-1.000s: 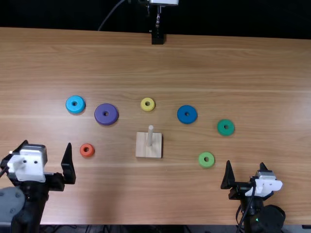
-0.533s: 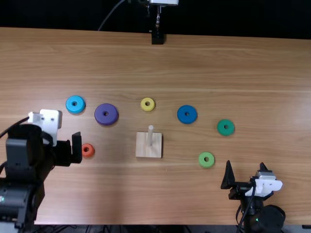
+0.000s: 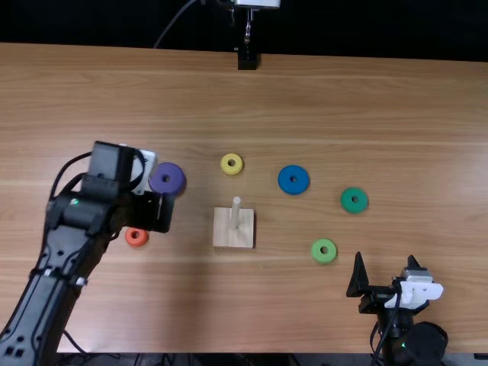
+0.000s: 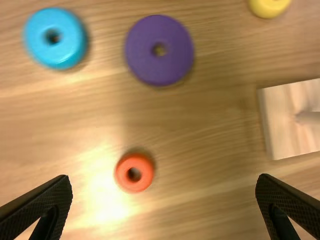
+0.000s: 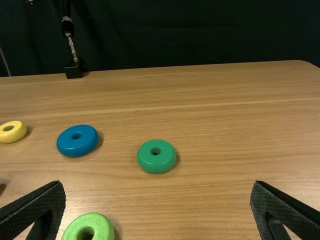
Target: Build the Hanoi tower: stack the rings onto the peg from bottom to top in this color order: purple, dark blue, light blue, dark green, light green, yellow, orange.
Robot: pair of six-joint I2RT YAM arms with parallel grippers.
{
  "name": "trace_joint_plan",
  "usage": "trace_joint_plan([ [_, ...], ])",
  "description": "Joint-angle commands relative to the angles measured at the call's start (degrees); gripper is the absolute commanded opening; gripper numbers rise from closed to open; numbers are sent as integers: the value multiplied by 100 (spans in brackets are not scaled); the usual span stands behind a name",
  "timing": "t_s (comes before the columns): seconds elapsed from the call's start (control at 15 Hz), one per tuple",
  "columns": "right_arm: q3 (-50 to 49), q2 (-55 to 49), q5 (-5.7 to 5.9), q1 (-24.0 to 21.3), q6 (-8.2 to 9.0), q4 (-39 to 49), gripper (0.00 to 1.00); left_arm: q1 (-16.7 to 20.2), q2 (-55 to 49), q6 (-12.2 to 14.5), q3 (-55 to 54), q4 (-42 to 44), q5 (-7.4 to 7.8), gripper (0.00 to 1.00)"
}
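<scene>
Black cloth (image 3: 366,29) across the background, with the light brown wooden tabletop (image 3: 305,99) in front and a small black stand (image 3: 247,59) at its far edge. Black left arm (image 3: 53,282) stretched in from the near side; black right arm (image 3: 415,345) near the table's near edge. Left pincer (image 3: 160,212) over the tabletop, partly covering the purple ring from above; flat black fingers (image 4: 47,200) spread wide, gripping nothing, apart from the rings. Right pincer (image 3: 385,257) low at the near right, also wide open and empty, nearer the light green ring than any other. Square pale wooden base (image 3: 221,240) at mid-table, carrying an upright round wooden peg (image 3: 235,213).

Seven round rings, all flat on the tabletop and apart from the peg. Thick purple ring (image 3: 175,174) left of the base and farther back. Dark blue ring (image 3: 286,183) right of the base, farther back. Light blue ring (image 4: 69,49) near the purple one, in the left wrist view. Dark green ring (image 3: 348,203) well to the right; light green ring (image 3: 319,254) nearer, right of the base. Yellow ring (image 3: 227,168) behind the base; small orange ring (image 3: 142,241) to its left.
</scene>
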Motion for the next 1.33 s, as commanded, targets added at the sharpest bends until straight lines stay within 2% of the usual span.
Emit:
trace_joint_plan([
  [0.0,-352,-73,3,-82,17,-385,100,-140,367,26,486,-64,-270,100],
  [0.13,-352,-73,3,-82,17,-385,100,-245,886,-37,820,-223,-671,100],
  [0.2,-352,-73,-7,-82,17,-385,100,-254,1053,-58,926,-413,-808,100],
  [0.27,-352,-73,3,-82,17,-385,100,-263,1202,-132,1031,-539,-860,100],
  [0.4,-352,-73,3,-82,17,-385,100,-263,1809,-480,1400,-581,-860,100],
  [0.67,-352,-73,3,-82,17,-385,100,-333,2547,-449,1831,-581,-850,100],
  [1.27,-352,-73,3,-82,17,-385,100,-324,3364,-406,2306,-455,-765,100],
])
